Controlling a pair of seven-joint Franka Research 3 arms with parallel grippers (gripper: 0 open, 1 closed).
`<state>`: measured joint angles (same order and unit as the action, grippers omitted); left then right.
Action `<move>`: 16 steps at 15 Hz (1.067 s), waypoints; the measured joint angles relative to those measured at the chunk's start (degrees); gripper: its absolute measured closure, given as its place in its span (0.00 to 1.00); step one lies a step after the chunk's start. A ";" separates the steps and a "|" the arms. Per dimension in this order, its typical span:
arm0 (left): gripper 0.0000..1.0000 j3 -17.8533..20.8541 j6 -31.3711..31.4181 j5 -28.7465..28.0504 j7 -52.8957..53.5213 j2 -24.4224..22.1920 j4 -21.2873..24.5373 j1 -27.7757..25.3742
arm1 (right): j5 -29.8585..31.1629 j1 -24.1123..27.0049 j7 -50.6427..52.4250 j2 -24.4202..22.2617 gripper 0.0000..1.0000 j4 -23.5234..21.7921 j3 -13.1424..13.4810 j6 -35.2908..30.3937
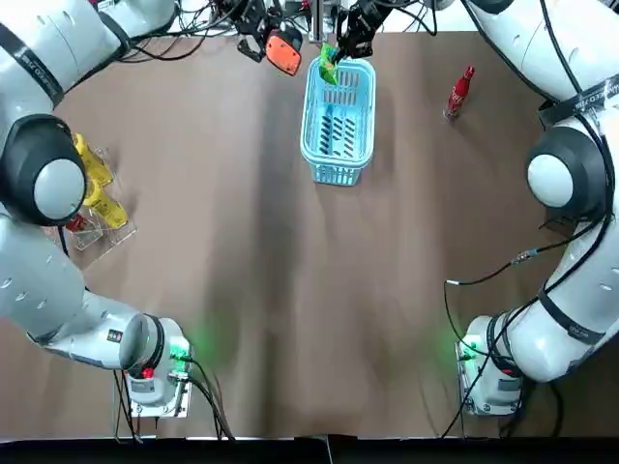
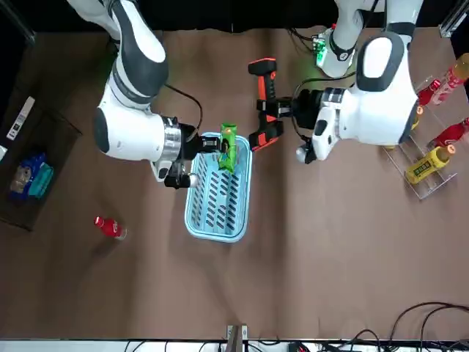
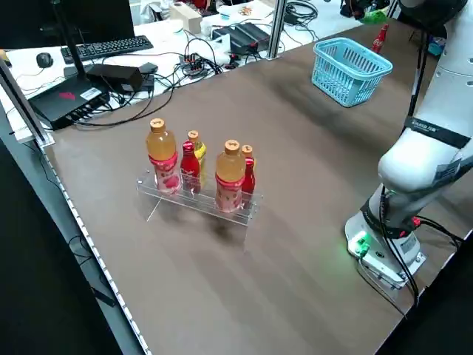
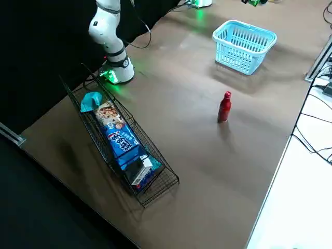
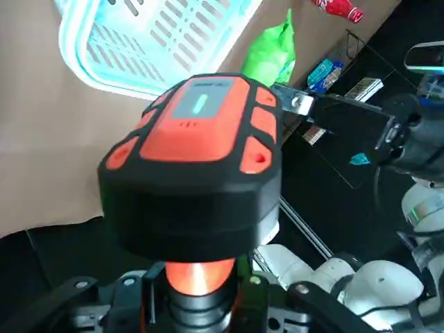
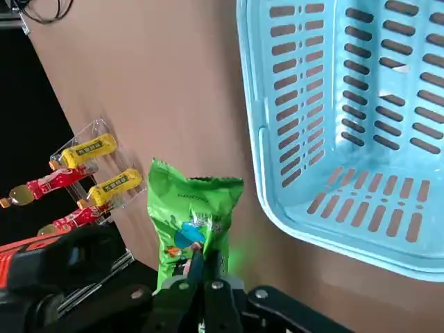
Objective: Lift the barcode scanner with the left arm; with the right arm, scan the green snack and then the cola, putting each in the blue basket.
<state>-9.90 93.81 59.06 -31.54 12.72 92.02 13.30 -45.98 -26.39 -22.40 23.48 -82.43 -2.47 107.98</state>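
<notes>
One table [image 1: 290,290] carries everything. The blue basket [image 1: 337,172] sits near the middle of its far edge, and nothing lies in it. The left gripper [image 2: 282,110] is clamped on the barcode scanner [image 2: 265,103], held clear of the table just beside the basket, so the lift looks done. The right gripper [image 2: 214,144] pinches the green snack [image 2: 229,147] above the basket's far rim, close to the scanner's head. This looks like its scan or the moment before release. The cola [image 1: 458,92] stands untouched toward the far right corner. Its scan and both drops remain.
</notes>
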 joint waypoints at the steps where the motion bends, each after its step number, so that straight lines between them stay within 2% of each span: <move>1: 0.65 -0.02 1.08 0.02 -0.01 0.16 0.00 0.77 | 0.00 -0.26 0.00 0.00 0.99 0.00 0.00 0.00; 6: 0.65 -0.05 4.35 0.02 0.08 0.66 0.00 3.42 | 0.00 -0.41 0.00 0.00 0.99 0.00 0.13 0.00; 16: 0.65 -0.08 4.59 0.02 -2.06 0.96 -0.02 5.68 | -0.01 -0.35 0.01 0.00 0.99 0.01 0.44 -0.20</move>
<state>-9.97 98.40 59.08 -33.60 13.68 91.99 18.97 -45.99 -26.75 -22.39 23.48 -82.42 -2.03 107.77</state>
